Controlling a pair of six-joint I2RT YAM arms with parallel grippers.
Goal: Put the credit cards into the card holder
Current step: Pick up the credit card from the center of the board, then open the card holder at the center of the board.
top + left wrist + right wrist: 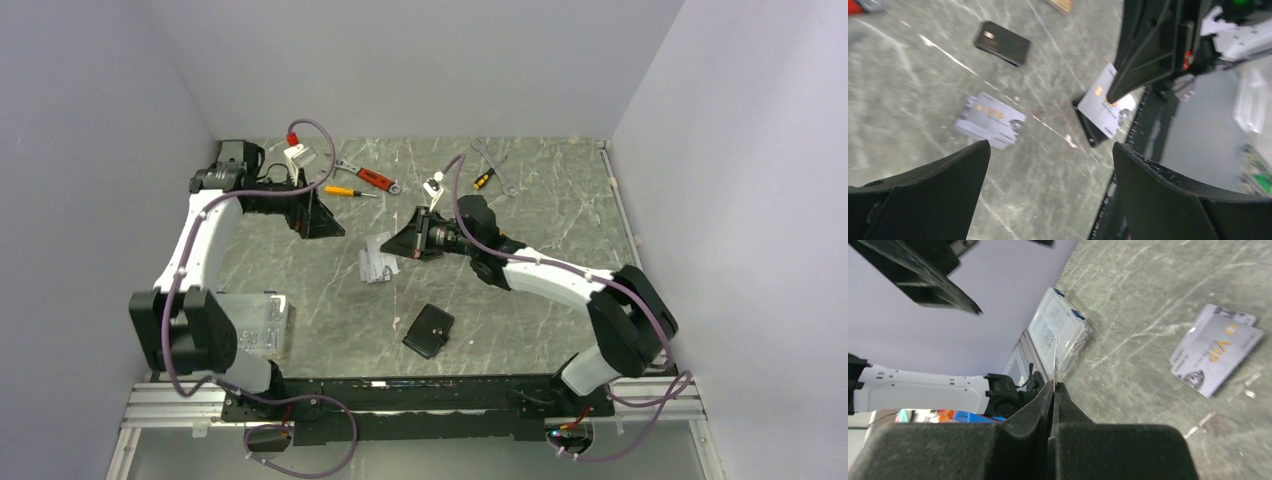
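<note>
Three silver cards (1215,352); one card holder (428,331).

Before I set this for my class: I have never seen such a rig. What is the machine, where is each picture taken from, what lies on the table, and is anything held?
These are two robot arms bolted at the near edge of a table. One picture looks down from above and behind them: the left arm is on the left, the right arm on the right. The other two come from a camera on each wrist, looking past that arm's own jaws. On the table lie silver cards, a black card holder, a clear plastic box and hand tools at the far side. The left arm's jaws stand wide open, holding nothing. The right arm's jaws are shut on a silver card, seen edge-on in its own wrist view.
</note>
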